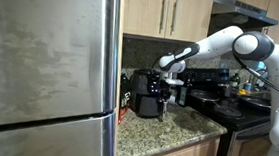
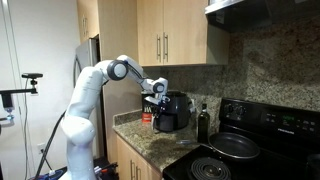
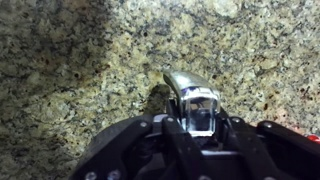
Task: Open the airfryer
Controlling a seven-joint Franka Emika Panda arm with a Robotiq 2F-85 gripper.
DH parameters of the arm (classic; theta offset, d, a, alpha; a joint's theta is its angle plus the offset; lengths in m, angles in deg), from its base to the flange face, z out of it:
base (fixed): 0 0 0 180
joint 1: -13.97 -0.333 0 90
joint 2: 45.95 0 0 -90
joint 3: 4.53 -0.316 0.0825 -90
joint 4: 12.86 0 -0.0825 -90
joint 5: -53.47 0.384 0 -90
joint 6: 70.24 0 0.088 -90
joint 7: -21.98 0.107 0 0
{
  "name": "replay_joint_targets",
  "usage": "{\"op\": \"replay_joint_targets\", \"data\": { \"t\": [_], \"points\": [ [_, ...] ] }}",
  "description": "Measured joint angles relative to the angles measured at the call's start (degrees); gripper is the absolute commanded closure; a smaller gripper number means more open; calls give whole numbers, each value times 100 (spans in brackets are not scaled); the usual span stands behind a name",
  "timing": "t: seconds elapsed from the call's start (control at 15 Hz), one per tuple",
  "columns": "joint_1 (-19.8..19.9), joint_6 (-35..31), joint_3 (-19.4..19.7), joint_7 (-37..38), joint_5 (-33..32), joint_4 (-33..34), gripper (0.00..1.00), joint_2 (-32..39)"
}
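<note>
Smooth white rounded arm [image 2: 88,98], black tool [image 2: 156,91] at its end.

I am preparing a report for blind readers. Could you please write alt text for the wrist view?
A shiny silver handle sticks out from between the robot's black gripper fingers at the bottom edge, seen from above. Speckled granite countertop fills the rest, shadowed at the left.

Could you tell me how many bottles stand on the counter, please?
1: a slim dark bottle stands on the counter between the air fryer and the stove. The red item beyond the fryer is too blurred to name; more may be hidden.
</note>
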Motion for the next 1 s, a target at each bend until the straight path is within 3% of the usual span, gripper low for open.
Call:
{"op": "replay_joint_targets", "data": {
  "t": [0.2, 0.27, 0.4, 0.73, 1.0],
  "points": [
    [9, 100, -9, 0, 14, 56, 91, 30],
    [15, 128, -14, 0, 29, 73, 41, 42],
    [28, 157, -21, -12, 84, 95, 37, 69],
    [60, 152, -169, -488, 777, 95, 1, 131],
    [49, 64, -202, -505, 665, 96, 0, 126]
  ]
}}
